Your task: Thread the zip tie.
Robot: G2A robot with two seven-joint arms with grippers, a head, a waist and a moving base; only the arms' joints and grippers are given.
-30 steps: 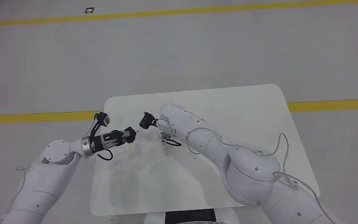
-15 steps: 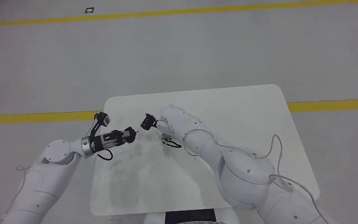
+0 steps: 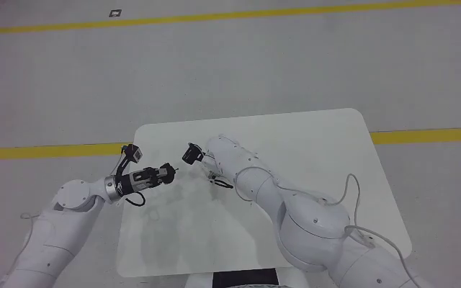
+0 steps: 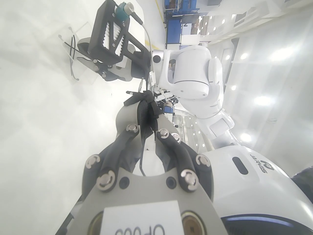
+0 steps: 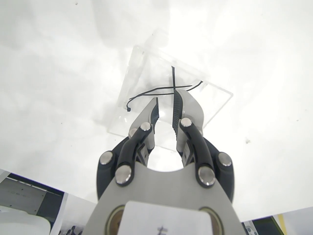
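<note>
Right wrist view: right gripper point(image 5: 165, 96) spread over clear square plate point(image 5: 215, 99) with crossed black zip ties point(image 5: 156, 89) | left gripper point(image 4: 144, 100), near white table point(image 3: 324, 144)'s left edge, pinching thin black zip tie point(image 4: 141, 160).

Count's in: two tools, the left tool point(image 4: 144, 100) and the right tool point(image 5: 166, 99). Four black zip ties: two curved zip ties point(image 5: 156, 89) and a straight zip tie point(image 5: 173, 76) crossed on one clear plate point(image 5: 215, 103), plus a held zip tie point(image 4: 141, 157) pinched in the left tool. One white bench point(image 3: 310, 144).
</note>
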